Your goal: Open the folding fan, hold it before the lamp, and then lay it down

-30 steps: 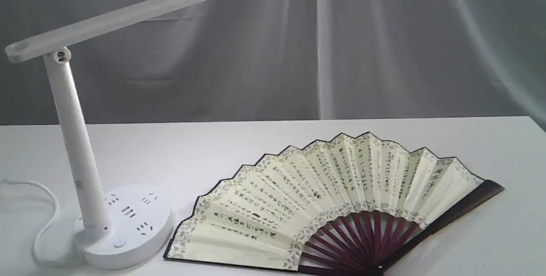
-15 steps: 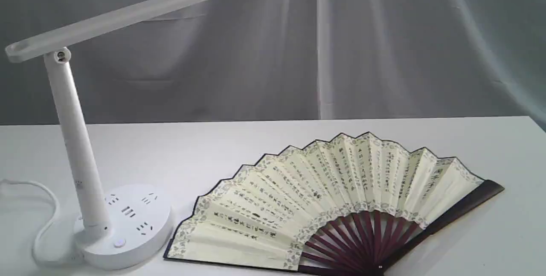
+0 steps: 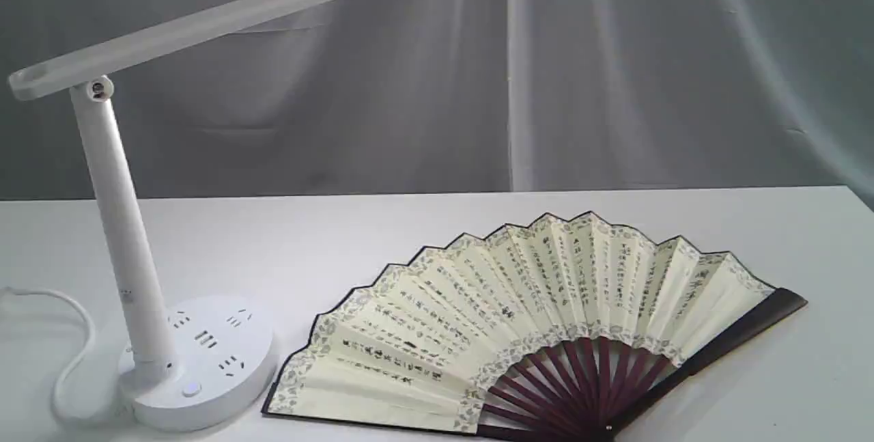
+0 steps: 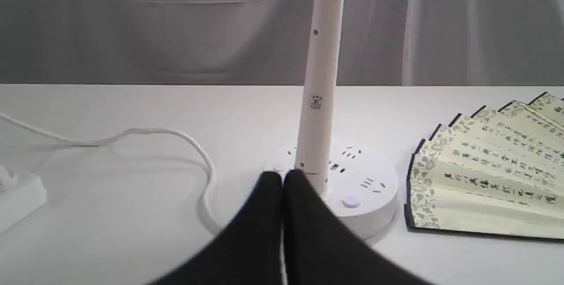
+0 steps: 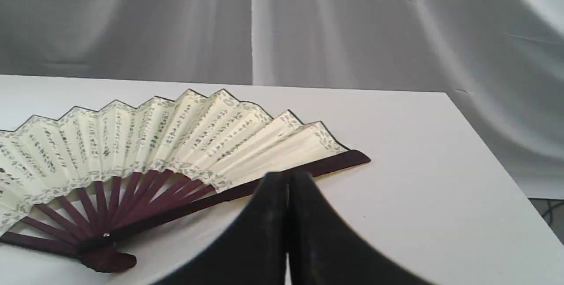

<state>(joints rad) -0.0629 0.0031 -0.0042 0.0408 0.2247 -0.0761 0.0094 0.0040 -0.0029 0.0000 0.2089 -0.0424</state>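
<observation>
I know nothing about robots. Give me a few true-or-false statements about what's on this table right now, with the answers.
1. The fan lies spread open on the table. True.
2. The right gripper is clamped on the fan. False: it is shut on nothing, and no gripper shows by the fan in the exterior view.
3. In the exterior view the lamp stands left of the fan. True.
4. The lamp is folded flat. False: its head is raised and slants upward.
5. The left gripper is open. False: it is shut.
</observation>
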